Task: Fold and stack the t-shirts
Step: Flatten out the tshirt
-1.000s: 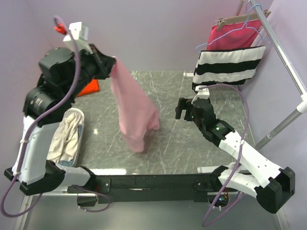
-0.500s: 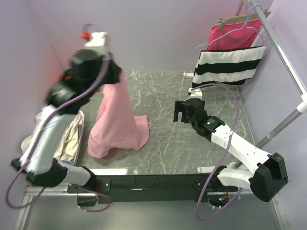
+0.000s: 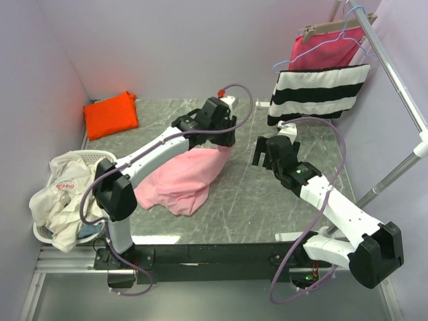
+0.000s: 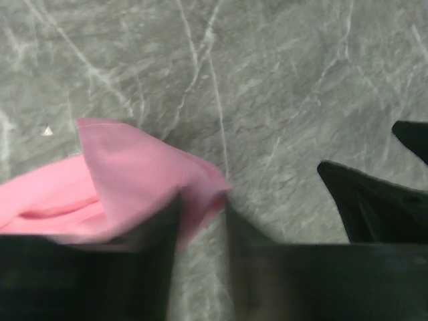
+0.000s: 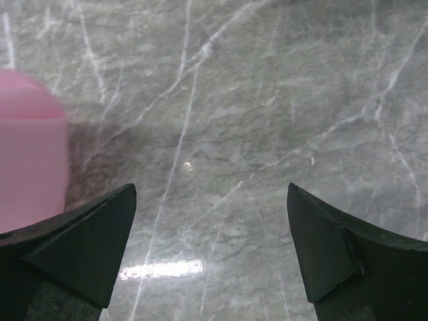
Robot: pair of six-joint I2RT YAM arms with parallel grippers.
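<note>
The pink t-shirt (image 3: 177, 180) lies in a crumpled heap on the marble table, left of centre. My left gripper (image 3: 224, 142) reaches across to its far right corner. In the blurred left wrist view the fingers (image 4: 154, 261) stand a narrow gap apart, with table showing between them. A corner of the pink t-shirt (image 4: 127, 167) is at the left gripper's tips. The orange t-shirt (image 3: 112, 115) lies folded at the back left. My right gripper (image 3: 262, 155) hovers open and empty just right of the pink t-shirt (image 5: 30, 147), its jaws wide over bare marble (image 5: 210, 194).
A white basket (image 3: 100, 158) heaped with pale laundry hangs off the table's left edge. At the back right a rack rail (image 3: 394, 73) carries a striped cloth (image 3: 317, 93) and a magenta cloth (image 3: 328, 50) on a hanger.
The left arm swung down from high at the left to the table's centre, laying the hanging pink t-shirt down in a heap; its jaws have parted slightly. The right gripper shifted slightly.
</note>
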